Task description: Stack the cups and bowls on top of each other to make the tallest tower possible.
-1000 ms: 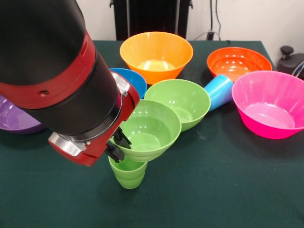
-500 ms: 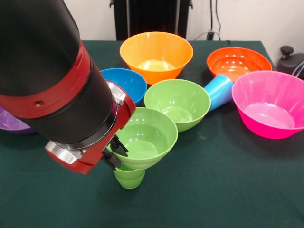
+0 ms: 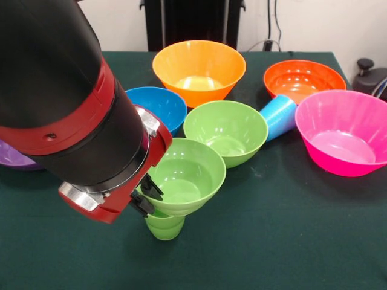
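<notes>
Cups and bowls sit spread over a dark green desk [image 3: 290, 241], and none of them carries any readable brand, label or writing. The jaws [image 3: 147, 194] hang at the near-left rim of a green bowl [image 3: 184, 175]; their black tips show at that rim, and they pinch it. That bowl is held over the lime green cup [image 3: 164, 225], which stands upright near the desk's front edge, only its stepped lower part showing below the bowl.

The arm [image 3: 72, 103] comes down from the upper left, a thick black barrel with a red band and a red wrist, tilted so the wrist points down and to the right.

Just beyond and to the right sits a second green bowl [image 3: 227, 130]. A blue bowl [image 3: 158, 106] lies to its left, partly behind the arm. A light blue cup [image 3: 278, 116] lies on its side between the second green bowl and a pink bowl [image 3: 344, 133] at the right. Farther back stand a yellow-orange bowl [image 3: 198, 69] and an orange bowl [image 3: 302, 78]. A purple bowl [image 3: 15, 158] shows at the left edge.
</notes>
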`<state>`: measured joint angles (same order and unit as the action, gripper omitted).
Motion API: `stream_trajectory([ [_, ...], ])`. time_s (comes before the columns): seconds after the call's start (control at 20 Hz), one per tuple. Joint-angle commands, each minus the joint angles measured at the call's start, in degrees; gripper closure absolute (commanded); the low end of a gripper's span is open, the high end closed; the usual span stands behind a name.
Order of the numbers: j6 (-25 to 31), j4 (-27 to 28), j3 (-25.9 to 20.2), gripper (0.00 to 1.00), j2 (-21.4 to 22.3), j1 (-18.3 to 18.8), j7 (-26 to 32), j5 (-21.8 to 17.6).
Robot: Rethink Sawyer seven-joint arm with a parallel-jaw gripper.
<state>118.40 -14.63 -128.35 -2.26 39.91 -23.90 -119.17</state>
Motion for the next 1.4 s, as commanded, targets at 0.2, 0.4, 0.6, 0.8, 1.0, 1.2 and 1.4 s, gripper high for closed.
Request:
stream_trajectory([
  [0.2,-4.14,5.6,5.49,1.0,0.41,-0.09,13.95,-5.59],
  [0.4,-4.95,5.45,5.73,1.0,0.5,0.06,14.32,-5.78],
  [0.6,-6.01,5.41,5.79,1.0,0.69,0.31,14.81,-6.28],
  [0.8,-6.26,5.5,5.68,1.0,0.78,0.42,15.53,-6.81],
  [1.0,-6.58,5.44,5.77,1.0,0.69,0.57,15.53,-6.64],
  [1.2,-6.58,5.13,6.28,1.0,0.62,0.67,15.15,-5.97],
  [1.4,-5.32,4.61,7.28,1.0,0.82,0.66,13.91,-5.44],
])
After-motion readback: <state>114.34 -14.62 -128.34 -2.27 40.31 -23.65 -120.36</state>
